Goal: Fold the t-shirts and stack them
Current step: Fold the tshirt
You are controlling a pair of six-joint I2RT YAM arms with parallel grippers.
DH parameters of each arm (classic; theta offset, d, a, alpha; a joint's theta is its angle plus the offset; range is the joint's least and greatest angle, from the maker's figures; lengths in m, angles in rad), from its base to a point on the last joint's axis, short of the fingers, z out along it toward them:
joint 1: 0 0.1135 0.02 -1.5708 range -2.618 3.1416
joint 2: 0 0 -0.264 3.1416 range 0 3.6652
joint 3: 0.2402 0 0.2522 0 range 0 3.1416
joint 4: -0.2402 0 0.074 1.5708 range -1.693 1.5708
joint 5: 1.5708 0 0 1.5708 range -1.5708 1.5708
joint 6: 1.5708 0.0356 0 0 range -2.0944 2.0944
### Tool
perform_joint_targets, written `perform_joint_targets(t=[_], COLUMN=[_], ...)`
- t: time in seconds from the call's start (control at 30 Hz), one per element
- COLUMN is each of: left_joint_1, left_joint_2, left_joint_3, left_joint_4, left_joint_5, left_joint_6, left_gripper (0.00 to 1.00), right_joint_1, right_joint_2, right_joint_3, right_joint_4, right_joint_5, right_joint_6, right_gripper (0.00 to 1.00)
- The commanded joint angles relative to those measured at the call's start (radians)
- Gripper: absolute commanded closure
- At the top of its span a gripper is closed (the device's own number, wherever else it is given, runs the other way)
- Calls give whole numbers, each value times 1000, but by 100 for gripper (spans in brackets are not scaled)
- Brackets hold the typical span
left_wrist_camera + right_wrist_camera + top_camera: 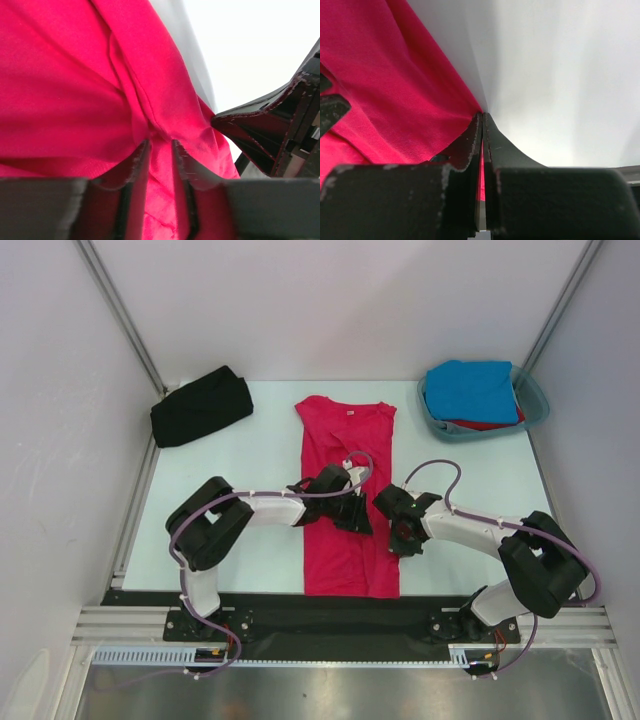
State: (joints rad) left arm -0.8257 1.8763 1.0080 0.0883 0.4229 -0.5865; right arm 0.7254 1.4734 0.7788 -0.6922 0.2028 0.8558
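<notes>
A crimson-pink t-shirt [345, 440] lies lengthwise in the middle of the table with its sleeves folded in and its neck at the far end. My left gripper [355, 515] presses down on the shirt's middle, near its right side. In the left wrist view its fingers [140, 160] stand a narrow gap apart, open, with a raised fold of the pink cloth [75, 90] between them. My right gripper [400, 533] is at the shirt's right edge. It is shut [482, 117] on the hem of the pink cloth [395, 90], which shows red between the jaws.
A black t-shirt [200, 407] lies folded at the back left corner. At the back right a teal tub [535, 400] holds a bright blue t-shirt [475, 390] on top of a red one [490, 425]. White walls close in both sides.
</notes>
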Motion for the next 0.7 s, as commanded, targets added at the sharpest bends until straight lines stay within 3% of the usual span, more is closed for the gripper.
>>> perform_joint_targets(t=[0.0, 0.13, 0.27, 0.57, 0.63, 0.67], left_joint_1=[-9, -9, -9, -9, -9, -9], left_joint_2=[4, 3, 3, -3, -9, -8], left_joint_3=[38, 38, 41, 43, 46, 44], left_joint_4=[28, 21, 21, 2, -12, -15], left_joint_5=[11, 4, 2, -19, -36, -41], left_joint_6=[-7, -3, 2, 17, 17, 16], left_gripper=[74, 83, 99, 99, 82, 64], right_joint_1=[2, 2, 2, 2, 2, 2], right_joint_2=[53, 53, 53, 51, 51, 51], right_joint_3=[-39, -39, -42, -44, -42, -42], right_joint_4=[-1, 2, 2, 2, 3, 5], right_joint_5=[69, 67, 67, 67, 66, 66], right_joint_6=[-1, 0, 0, 0, -1, -1], right_gripper=[100, 100, 100, 100, 100, 100])
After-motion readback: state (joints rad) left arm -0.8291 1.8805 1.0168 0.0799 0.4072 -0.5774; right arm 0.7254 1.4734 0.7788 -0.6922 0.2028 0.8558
